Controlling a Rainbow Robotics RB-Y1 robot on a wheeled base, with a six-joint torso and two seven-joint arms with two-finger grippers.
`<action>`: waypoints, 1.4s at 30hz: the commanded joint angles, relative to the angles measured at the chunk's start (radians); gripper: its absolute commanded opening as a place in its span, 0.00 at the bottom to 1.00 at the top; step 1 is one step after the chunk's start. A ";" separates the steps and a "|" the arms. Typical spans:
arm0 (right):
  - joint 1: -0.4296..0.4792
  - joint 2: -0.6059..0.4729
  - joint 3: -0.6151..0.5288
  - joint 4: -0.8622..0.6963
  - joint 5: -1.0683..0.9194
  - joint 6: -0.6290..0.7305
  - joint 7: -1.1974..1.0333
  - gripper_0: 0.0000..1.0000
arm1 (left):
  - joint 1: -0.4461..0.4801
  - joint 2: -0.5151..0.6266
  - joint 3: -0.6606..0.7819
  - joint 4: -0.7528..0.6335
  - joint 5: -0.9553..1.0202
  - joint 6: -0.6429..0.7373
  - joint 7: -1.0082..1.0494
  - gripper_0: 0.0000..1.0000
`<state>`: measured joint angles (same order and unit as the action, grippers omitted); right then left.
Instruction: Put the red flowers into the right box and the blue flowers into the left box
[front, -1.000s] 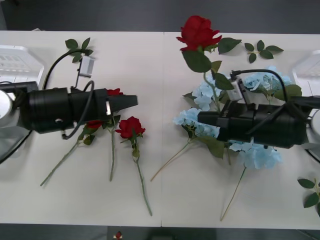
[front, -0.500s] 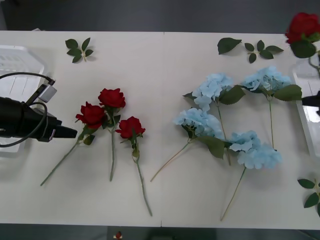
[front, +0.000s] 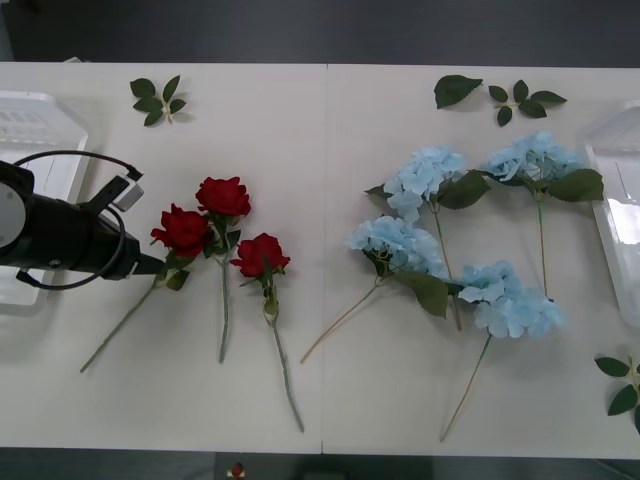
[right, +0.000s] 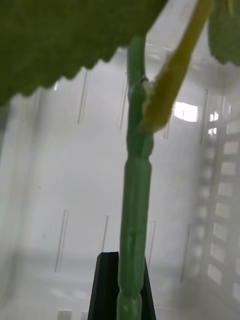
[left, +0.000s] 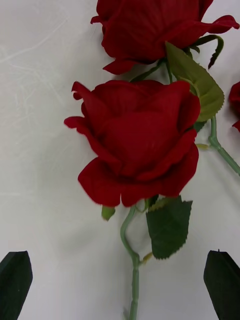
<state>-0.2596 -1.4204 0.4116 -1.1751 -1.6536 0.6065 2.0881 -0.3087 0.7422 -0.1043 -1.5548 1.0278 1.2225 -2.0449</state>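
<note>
Three red flowers (front: 222, 195) lie left of the table's middle. My left gripper (front: 150, 265) sits just left of the leftmost rose (front: 183, 228). It is open, its black fingertips (left: 15, 280) on either side of that rose's (left: 140, 150) stem without touching it. Several blue flowers (front: 425, 175) lie at centre right. The left box (front: 40, 130) stands at the far left and the right box (front: 615, 190) at the far right. My right gripper (right: 125, 265) is shut on a green flower stem (right: 134, 210) over a translucent white tray floor (right: 60, 200); the bloom is hidden.
Loose green leaf sprigs lie at the back left (front: 155, 100), back right (front: 500, 95) and front right (front: 620, 385). The left arm's cable (front: 75, 160) loops over the table beside the left box. The table's front edge (front: 320, 450) runs close below the stems.
The right arm carried a red rose up and off to the right, out of the front view. The left arm drew back left, then edged right toward the leftmost rose.
</note>
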 joint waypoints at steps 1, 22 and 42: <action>-0.067 0.087 -0.002 0.100 0.097 -0.036 -0.039 0.00 | -0.038 -0.046 -0.003 0.024 -0.054 -0.014 -0.057 1.00; -0.181 0.213 -0.002 0.276 0.367 -0.005 -0.016 0.80 | -0.049 -0.187 -0.046 0.157 -0.230 -0.150 -0.066 0.76; -0.222 0.204 -0.152 -0.244 0.267 0.450 -0.342 0.84 | -0.047 -0.055 0.098 0.107 0.190 0.084 -0.080 0.00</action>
<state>-0.4459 -1.2176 0.2553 -1.3645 -1.4008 1.0578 1.8258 -0.3516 0.6177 -0.0970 -1.3866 1.1564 1.2334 -2.0573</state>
